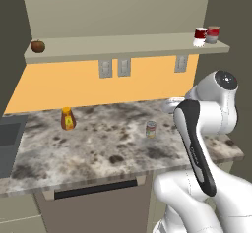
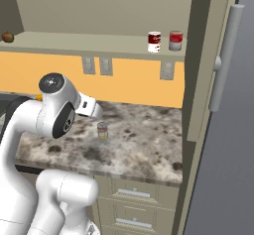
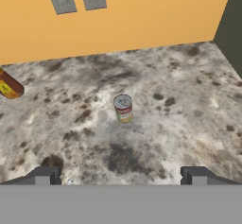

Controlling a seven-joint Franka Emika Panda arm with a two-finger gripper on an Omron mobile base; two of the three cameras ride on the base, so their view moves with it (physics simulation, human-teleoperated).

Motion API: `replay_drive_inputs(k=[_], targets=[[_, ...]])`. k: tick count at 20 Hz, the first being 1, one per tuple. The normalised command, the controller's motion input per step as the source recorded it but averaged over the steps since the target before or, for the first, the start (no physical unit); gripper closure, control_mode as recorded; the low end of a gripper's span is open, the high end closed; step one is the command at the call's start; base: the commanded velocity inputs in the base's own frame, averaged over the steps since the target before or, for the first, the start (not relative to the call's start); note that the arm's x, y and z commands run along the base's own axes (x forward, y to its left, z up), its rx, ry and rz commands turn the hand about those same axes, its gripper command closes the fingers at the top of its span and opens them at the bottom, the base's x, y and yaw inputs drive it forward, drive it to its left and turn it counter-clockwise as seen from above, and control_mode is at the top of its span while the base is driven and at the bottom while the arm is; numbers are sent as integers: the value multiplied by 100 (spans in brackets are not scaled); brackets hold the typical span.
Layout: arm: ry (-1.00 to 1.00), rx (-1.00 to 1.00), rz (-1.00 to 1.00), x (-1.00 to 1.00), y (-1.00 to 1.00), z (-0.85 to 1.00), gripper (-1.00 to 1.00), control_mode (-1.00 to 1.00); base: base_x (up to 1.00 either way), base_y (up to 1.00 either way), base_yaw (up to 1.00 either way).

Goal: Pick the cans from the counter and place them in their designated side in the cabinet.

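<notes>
Your silver-grey can (image 1: 151, 129) with the green-and-orange label stands upright on the speckled stone worktop (image 1: 98, 148), out in the open toward the right half of the slab, with nothing touching it. In the hand view you see it just ahead of the end effector (image 3: 120, 176), slightly above the midpoint between the two dark fingertips (image 3: 43, 175); it sits beyond them, not between them. The jaws stand spread as wide as they go, and they hold nothing.

Your other can, the dark red one over white (image 1: 200, 36), is already up on the cabinet's shelf board (image 1: 123, 46), at its right-hand end. It stands upright just beside a brighter red-and-grey can (image 1: 212, 34), which is the one nearer the end of the board; from the right base view you can see a small gap between the two.

Look to the far left of the same shelf board and you find a small reddish-brown round fruit (image 1: 38, 45), well apart from both cans. The beige cabinet (image 1: 118, 6) rises above the board.

On the worktop, an orange bottle (image 1: 68, 118) stands near the orange back wall (image 1: 74, 84), well to the left of the silver-grey can. Three grey wall outlets (image 1: 106, 68) sit on that wall under the shelf. A dark sink (image 1: 9, 138) borders the worktop's left end.
</notes>
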Motion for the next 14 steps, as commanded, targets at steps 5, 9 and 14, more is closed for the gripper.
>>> replay_drive_inputs(k=[5,9,14], targets=[[-11,0,0,-2,1,-5,-100,-100,0,0,0],[-7,0,0,0,0,-11,-100,-100,0,0,0],[0,0,0,0,0,-12,-100,-100,0,0,0]])
